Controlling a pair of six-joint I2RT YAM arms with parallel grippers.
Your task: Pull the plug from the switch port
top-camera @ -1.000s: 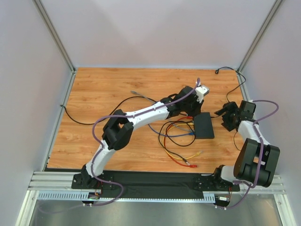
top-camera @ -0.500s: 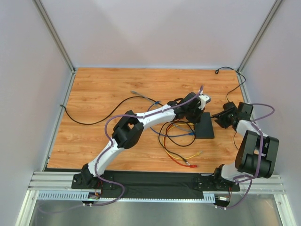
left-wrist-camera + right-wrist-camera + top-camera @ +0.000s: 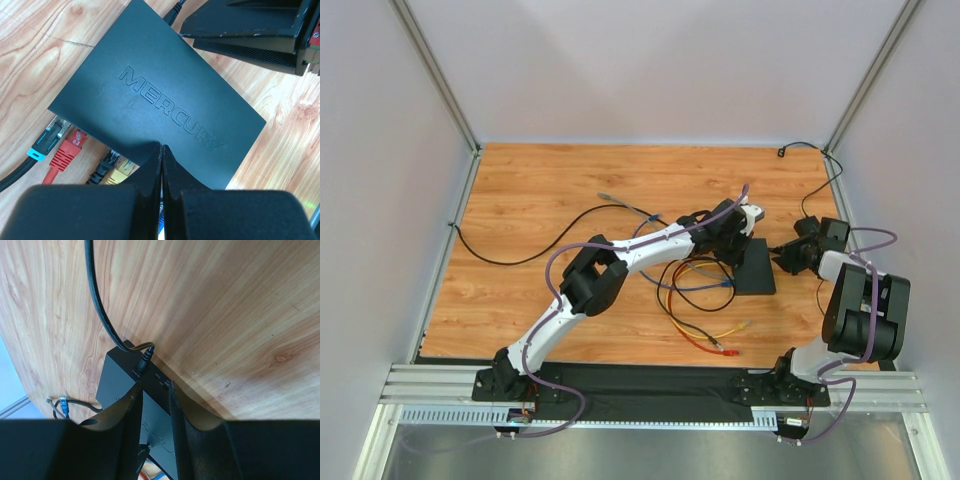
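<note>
- Left jaws shut, empty, with the switch [image 3: 150, 85] beneath them — if it is not pinned, the box could drag along.
- Right jaws narrow, empty; the black plug [image 3: 145, 356] sits just ahead, off-centre — closing could miss it.

White left arm [image 3: 640, 243] with bulky black joints, right arm [image 3: 860, 320] alike, purple cables [image 3: 549, 270] looped alongside both

R gripper [image 3: 154, 386] fingers slightly apart over switch box [image 3: 112, 377] edge, beside black plug [image 3: 146, 357].
</note>
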